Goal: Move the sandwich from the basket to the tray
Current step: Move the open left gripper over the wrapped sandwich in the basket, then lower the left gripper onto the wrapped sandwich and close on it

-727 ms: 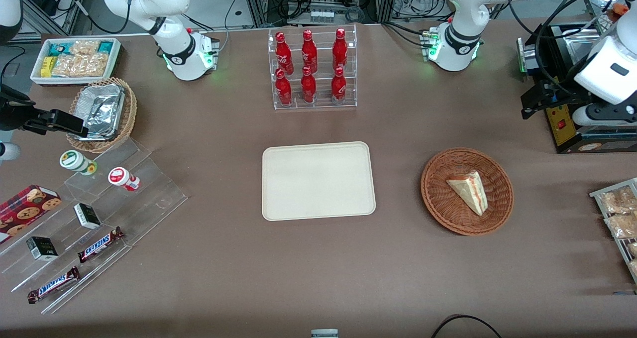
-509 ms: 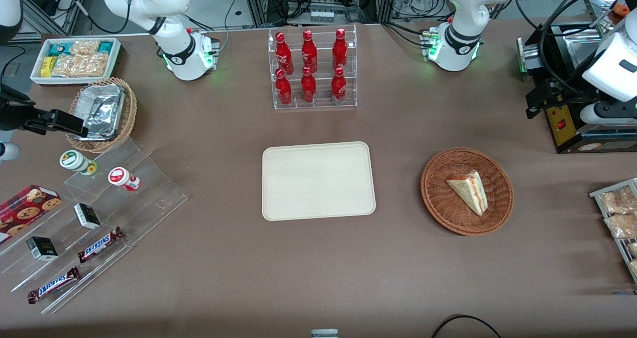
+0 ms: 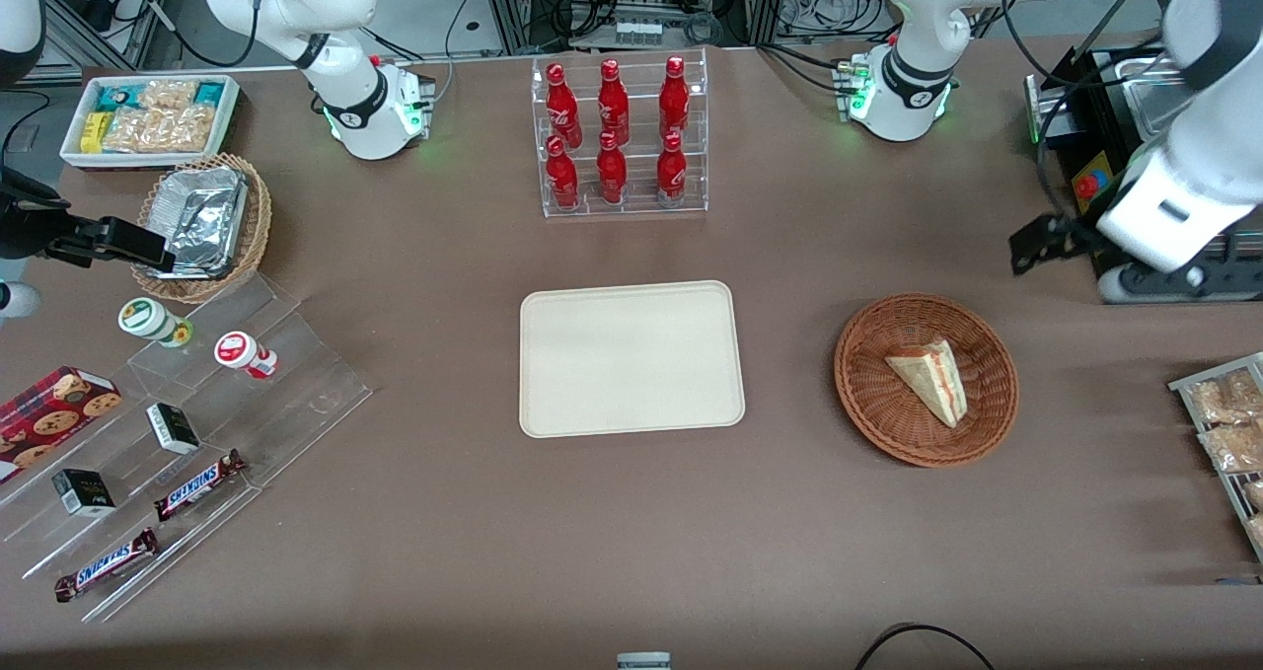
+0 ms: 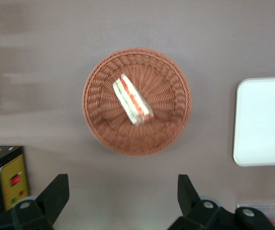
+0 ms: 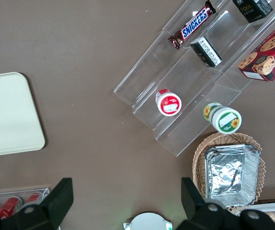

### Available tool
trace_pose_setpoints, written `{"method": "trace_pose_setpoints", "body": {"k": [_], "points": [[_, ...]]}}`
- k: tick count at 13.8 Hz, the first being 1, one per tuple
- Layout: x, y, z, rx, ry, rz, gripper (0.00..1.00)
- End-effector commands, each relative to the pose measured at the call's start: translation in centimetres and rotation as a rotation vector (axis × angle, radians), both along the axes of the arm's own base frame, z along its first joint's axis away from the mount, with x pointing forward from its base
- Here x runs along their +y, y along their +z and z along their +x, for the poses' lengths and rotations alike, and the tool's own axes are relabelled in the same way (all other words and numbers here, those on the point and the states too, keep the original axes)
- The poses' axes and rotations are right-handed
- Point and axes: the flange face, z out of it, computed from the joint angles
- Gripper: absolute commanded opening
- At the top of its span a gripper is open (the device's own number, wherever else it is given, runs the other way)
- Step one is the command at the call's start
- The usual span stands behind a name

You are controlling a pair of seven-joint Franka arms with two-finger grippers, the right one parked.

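Your target, the small triangular wedge of pale white bread with a pink-red and green filling stripe (image 3: 928, 378), lies on its side in the round reddish-brown woven wicker basket (image 3: 872, 409), a little off the basket's middle, with the striped cut edge showing in the wrist view (image 4: 133, 99). The left arm's black two-finger gripper (image 4: 120, 199) hangs high over bare table just outside the basket's rim, its fingers (image 4: 54, 191) spread wide and holding nothing; from the front it shows as a dark tip (image 3: 1036, 243) farther from the camera than the basket. Expect the wedge to be light and soft: it will likely squash or shed its filling if you close hard. Your best hold is probably across the two flat bread faces near the thick middle, not the thin point, so you will have to turn the wrist to line the fingers up with the wedge's long axis. The flat rectangular cream-beige tray with rounded corners (image 3: 631, 358) sits well apart, toward the parked arm's end.
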Motion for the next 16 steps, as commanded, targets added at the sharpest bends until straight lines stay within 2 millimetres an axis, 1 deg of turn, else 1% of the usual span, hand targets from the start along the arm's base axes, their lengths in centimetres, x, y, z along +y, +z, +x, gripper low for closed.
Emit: {"method": "trace_pose_setpoints", "body": {"k": [1, 3, 4, 6, 7, 9, 10, 12, 14, 16], "points": [[0.1, -7.1, -0.3, -0.016, 0.156, 0.004, 1.0], [-0.1, -12.4, -1.2, -0.053, 0.277, 0.0, 1.0], [-0.1, -14.5, -2.0, -0.067, 0.305, -0.003, 1.0], [0.0, -17.9, -3.0, -0.083, 0.346, -0.008, 1.0], [0.0, -19.8, -3.0, -0.072, 0.385, -0.008, 1.0], [0.0, -21.8, -2.8, -0.05, 0.447, -0.004, 1.0], [0.0, -22.3, -2.7, -0.06, 0.447, -0.009, 1.0], [-0.1, -24.7, -2.3, -0.063, 0.461, -0.015, 1.0], [-0.1, -26.5, -2.0, -0.066, 0.482, -0.02, 1.0], [-0.2, -27.8, -1.8, -0.062, 0.487, -0.022, 1.0]]}}
